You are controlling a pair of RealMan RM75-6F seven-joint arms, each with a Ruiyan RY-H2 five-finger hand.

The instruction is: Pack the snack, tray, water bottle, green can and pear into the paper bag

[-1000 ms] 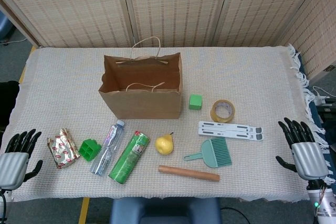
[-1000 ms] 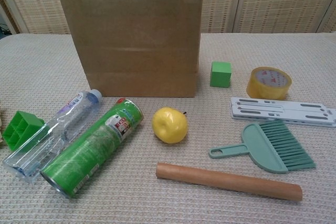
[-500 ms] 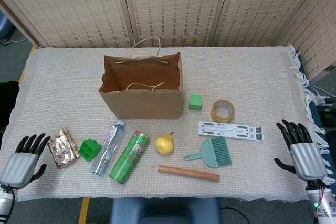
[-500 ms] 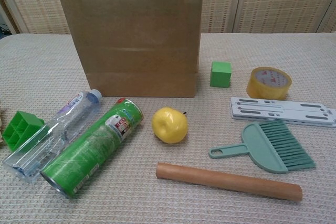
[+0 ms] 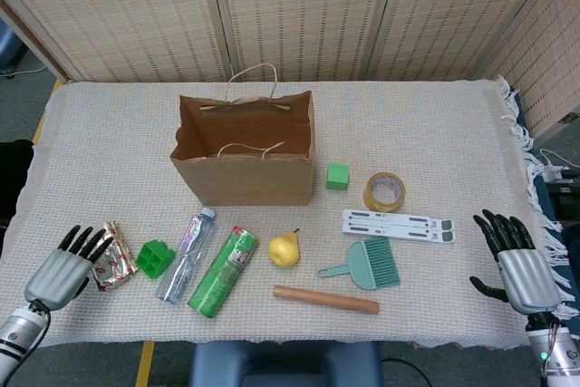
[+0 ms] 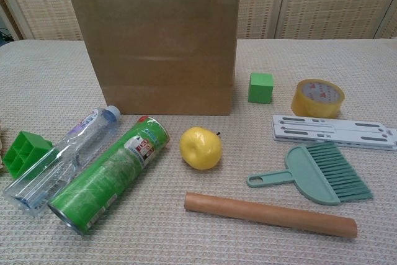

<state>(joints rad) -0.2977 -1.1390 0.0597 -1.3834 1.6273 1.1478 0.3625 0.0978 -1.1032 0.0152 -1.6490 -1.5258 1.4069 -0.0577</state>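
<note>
The left hand (image 5: 65, 271) sits at the front left corner of the tabletop (image 5: 435, 124), fingers spread and grasping nothing, its fingertips reaching the snack (image 5: 114, 255); whether they touch it cannot be told. This placement suggests the snack is the first item to be picked. The right hand (image 5: 515, 263) is at the front right edge, likewise released and empty, well apart from every task item. The bag (image 5: 245, 156) stands upright toward the rear middle of the tabletop with its mouth open and handles up, ready to receive items from above. None of the five items is inside yet. Along the front left they lie in a row: snack, tray (image 5: 156, 258), bottle (image 5: 185, 243), can (image 5: 223, 271) and pear (image 5: 283, 248). The tray lies just beside the snack, and the bottle and can lie side by side, both on their sides, so each grasp on these has a close neighbour. Non-task items occupy the right half: a green cube (image 5: 337, 176) beside the bag, a tape roll (image 5: 383, 191), a flat white stand (image 5: 397, 225), a brush (image 5: 368, 266) and a wooden rod (image 5: 326, 299) near the front edge. None blocks the path from the row to the bag.
</note>
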